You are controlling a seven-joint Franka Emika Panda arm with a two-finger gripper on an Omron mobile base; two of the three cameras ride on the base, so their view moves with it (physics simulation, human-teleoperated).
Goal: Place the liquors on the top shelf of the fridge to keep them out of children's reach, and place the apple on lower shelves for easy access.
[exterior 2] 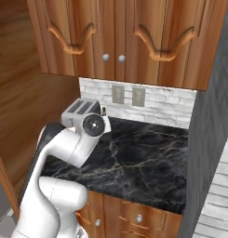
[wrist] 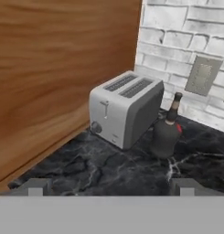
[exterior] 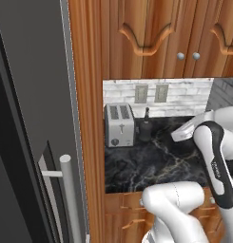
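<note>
The dark round-bodied liquor bottle with a thin black neck stands upright on the black marble counter, just right of a grey toaster. A small red patch, which may be the apple, peeks out behind the bottle's shoulder. My gripper is open, with the bottle some way ahead of its fingertips and nothing between them. In the left base view the same bottle stands beside the toaster. The dark grey fridge fills the left, its shelves hidden. The pale bottle is out of view.
A wooden side panel walls the counter's left end, close to the toaster. A white brick backsplash with outlet plates runs behind it. Wooden upper cabinets hang above. The fridge's silver bar handle stands low at the left.
</note>
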